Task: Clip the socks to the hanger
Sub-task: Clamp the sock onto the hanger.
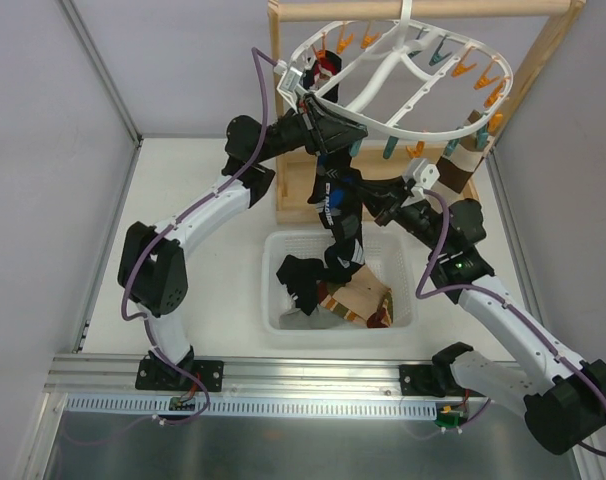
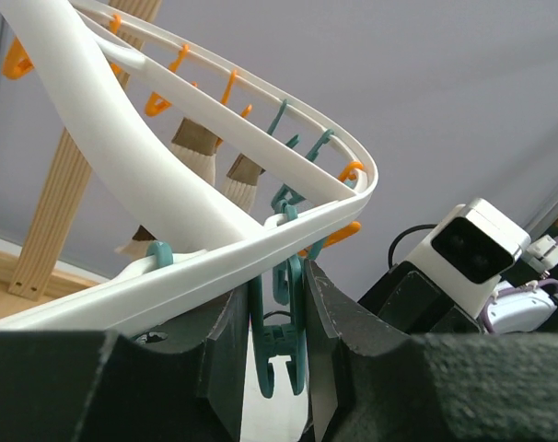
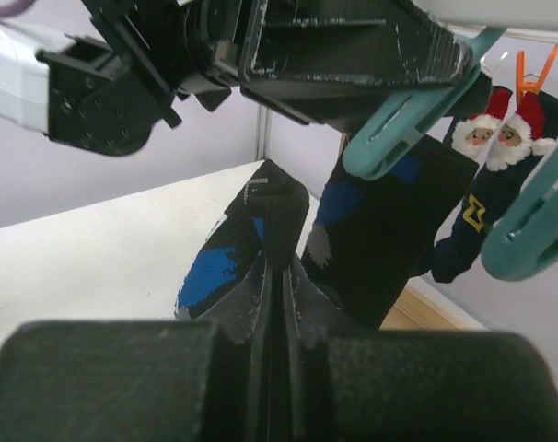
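Top external view: the hanger [image 2: 122,143] hangs from the wooden stand [image 1: 283,120], with both arms raised to its near rim
Left gripper [image 2: 277,322]: jaws narrow, pinching a teal clothespin [image 2: 279,354] that dangles from the rim, apparently squeezing it open
Right gripper [image 3: 277,267]: fingers pressed together on the black sock [image 3: 261,216], lifting its blue-marked fabric toward that pin
Black sock position: stretched between the pin and the mesh basket [image 1: 273,320], lower end trailing into it; whether the fabric is already inside the pin's mouth cannot be told
Done: striped socks [image 1: 463,150] hang at the far right of the ring; Santa socks [image 3: 500,138] are pegged further along
Left: loose socks [image 1: 358,300], tan and dark red among them, lie in the basket, and many orange and teal pins are bare
Progress: early to middle, judging by the free pins
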`<state>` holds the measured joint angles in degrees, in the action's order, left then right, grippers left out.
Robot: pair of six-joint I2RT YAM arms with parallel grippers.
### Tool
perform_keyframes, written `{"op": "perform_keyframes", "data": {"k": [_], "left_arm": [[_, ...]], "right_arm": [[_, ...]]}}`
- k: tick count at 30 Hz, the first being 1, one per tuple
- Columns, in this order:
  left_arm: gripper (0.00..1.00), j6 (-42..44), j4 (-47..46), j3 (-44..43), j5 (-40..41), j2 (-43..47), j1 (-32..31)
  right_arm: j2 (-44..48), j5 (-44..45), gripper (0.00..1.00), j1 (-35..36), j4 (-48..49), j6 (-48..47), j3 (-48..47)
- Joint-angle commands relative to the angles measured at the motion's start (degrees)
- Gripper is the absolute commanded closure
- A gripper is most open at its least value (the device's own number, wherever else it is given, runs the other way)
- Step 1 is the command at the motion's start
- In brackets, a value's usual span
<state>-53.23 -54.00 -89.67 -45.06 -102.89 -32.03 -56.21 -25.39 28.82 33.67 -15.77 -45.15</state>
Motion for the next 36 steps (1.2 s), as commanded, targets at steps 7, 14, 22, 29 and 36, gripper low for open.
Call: {"op": "perform_keyframes", "data": {"k": [7, 14, 22, 29, 36], "left_arm": [[1.0, -9.3, -18.4, -1.1, -8.0, -3.5, -0.1], [1.0, -7.9, -18.4, 0.5, -7.7, -2.0, -0.1], [1.0, -7.2, -18.2, -0.2, -7.9, -1.8, -0.1], [1.0, -6.7, -17.4, -0.5, -8.2, -2.3, 0.0], [1.0, -4.7, -17.4, 0.0, -8.1, -2.4, -0.1]], "right_arm": [[-1.0, 1.3, 0.99, -1.1, 6.0, 4.1, -4.5], [-3.6, 1.0, 0.99, -2.4, 4.7, 4.1, -5.9], [-6.2, -1.5, 0.99, -4.1, 7.4, 6.7, -6.1], [-6.6, -1.4, 0.99, -4.6, 7.7, 7.1, -6.5], [-7.5, -1.5, 0.99, -4.8, 8.3, 9.4, -8.3]]}}
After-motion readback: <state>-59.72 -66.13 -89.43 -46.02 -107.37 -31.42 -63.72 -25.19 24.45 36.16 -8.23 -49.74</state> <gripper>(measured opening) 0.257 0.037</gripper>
